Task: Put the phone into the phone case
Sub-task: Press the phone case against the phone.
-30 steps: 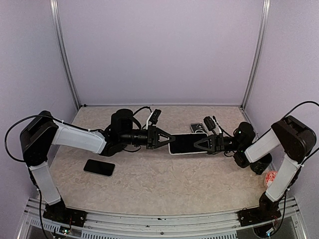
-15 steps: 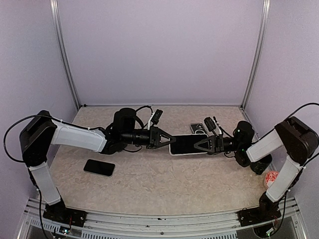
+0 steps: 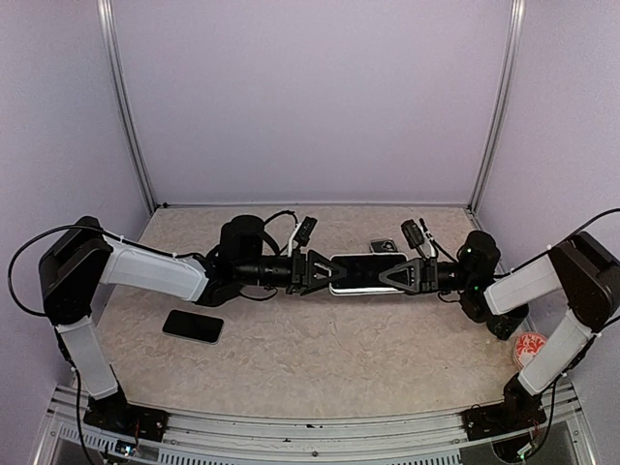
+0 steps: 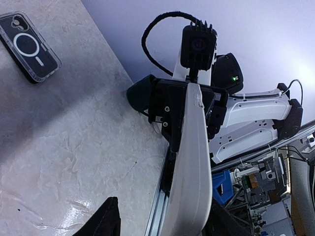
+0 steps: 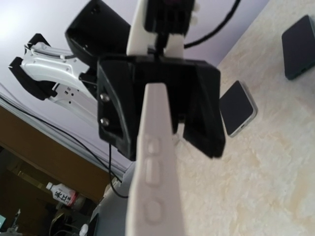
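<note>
Low in the top view, toward the left, a spare black phone (image 3: 193,326) is lying flat on the mottled table (image 3: 320,378), well apart from both arms. At the lower right edge, a round red-and-white object (image 3: 528,345) is sitting beside the right arm.

Farther up, near the middle of the frame, the two arms are reaching toward each other and meeting end to end. The left gripper (image 3: 327,272) is coming in from the left and the right gripper (image 3: 386,275) from the right. The phone case (image 4: 189,172) is spanning the gap between them in a level line. The phone (image 3: 366,273) is showing as a black face inside the case's pale rim; whether it is seated all the way in is not clear.

In the left wrist view the case is running edge-on up the centre as a pale curved strip, and its far end is sitting between the black jaws of the right gripper, which are closing tight against it. In the right wrist view the same pale edge, with raised side buttons, is rising to the left gripper, whose jaws are standing open around the other end.

Just above the right gripper in the top view, another phone (image 3: 387,247) is lying on the table, back up; the left wrist view is showing it in a clear case with a white ring.
</note>
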You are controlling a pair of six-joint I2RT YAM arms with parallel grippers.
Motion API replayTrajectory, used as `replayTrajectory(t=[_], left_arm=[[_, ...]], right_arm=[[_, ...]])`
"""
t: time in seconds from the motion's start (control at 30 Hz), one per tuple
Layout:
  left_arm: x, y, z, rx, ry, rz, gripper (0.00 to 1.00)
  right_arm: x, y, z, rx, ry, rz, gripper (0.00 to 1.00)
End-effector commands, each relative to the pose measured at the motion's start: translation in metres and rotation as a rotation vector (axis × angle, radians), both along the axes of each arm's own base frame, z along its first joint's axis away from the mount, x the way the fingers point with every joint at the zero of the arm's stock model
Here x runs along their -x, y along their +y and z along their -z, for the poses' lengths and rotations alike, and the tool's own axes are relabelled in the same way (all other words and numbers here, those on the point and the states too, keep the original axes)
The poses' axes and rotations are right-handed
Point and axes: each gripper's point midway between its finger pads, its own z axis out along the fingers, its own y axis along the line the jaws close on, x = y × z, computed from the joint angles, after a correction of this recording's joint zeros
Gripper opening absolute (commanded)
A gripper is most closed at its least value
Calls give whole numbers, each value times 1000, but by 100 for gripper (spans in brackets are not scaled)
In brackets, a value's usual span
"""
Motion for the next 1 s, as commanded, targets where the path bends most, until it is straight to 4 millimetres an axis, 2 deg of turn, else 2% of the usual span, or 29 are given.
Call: replayTrajectory(t=[0.0, 0.2, 0.53, 0.77, 0.9, 0.97], left_arm=[[9, -3, -3, 19, -24, 30, 55], [13, -3, 0, 12, -25, 36, 50], [14, -4, 1, 19, -11, 39, 20], [13, -4, 5, 17, 12, 37, 4], [14, -5, 6, 19, 13, 39, 4], [13, -5, 5, 19, 12, 36, 13]], right_arm=[[-4, -3, -19, -28, -92, 50, 0], [-7, -5, -19, -20, -98, 79, 0], [-9, -6, -14, 14, -113, 101, 0], [-16, -8, -8, 78, -155, 159, 0], [-15, -10, -10, 98, -183, 177, 0], [-13, -10, -12, 96, -188, 170, 0]])
